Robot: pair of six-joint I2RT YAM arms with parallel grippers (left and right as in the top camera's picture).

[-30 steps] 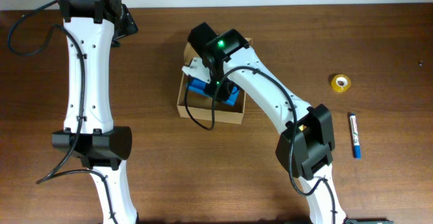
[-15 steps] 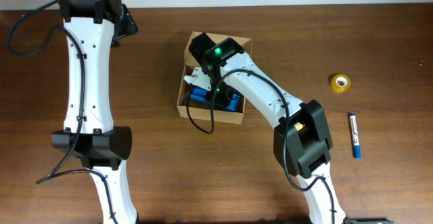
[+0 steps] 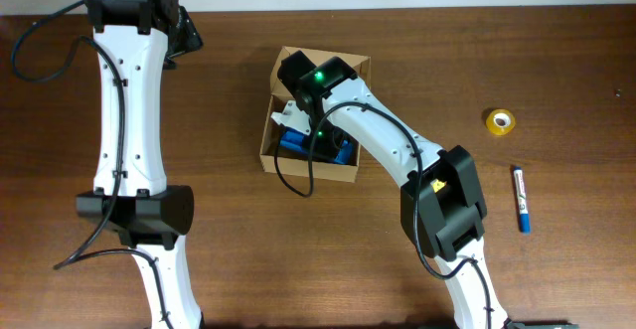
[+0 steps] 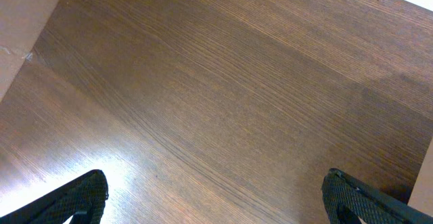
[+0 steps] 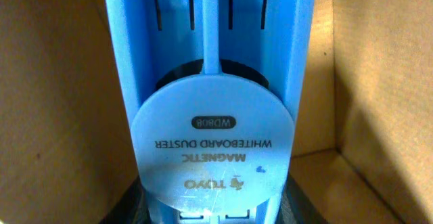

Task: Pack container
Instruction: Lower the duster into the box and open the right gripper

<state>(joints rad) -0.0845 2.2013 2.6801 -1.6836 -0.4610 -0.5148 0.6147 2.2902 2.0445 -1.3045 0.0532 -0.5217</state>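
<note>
- Container (image 3: 333,173): open-topped cardboard box at mid-counter (image 3: 556,269), flap folded back on the far side. It sits between the two arms, so either can reach it.
- Right arm is bent over the box, with its end effector (image 3: 294,128) down inside the opening. A blue whiteboard duster (image 3: 343,150) lies in there with it.
- Right wrist view: the duster (image 5: 213,143) fills the frame, round label toward the lens and long body running away from it. Tan box walls (image 5: 54,82) stand on both sides, so the duster is well below the rim and lined up with the box's length. Judgement: it is oriented that way to fit flat between the walls.
- The right end effector's fingers are not clearly visible in either view. I cannot tell whether it is clamped on the duster or has let go.
- Left end effector (image 4: 216,204): spread wide and empty, with only bare wood between the fingertips (image 4: 81,197). The arm is parked at the far left, well apart from the box, probably to keep out of the right arm's way.
- Still outside on the right: a yellow tape roll (image 3: 500,121) and a blue marker (image 3: 520,199), near each other and well apart from the box. Judgement: packing is partway done.
</note>
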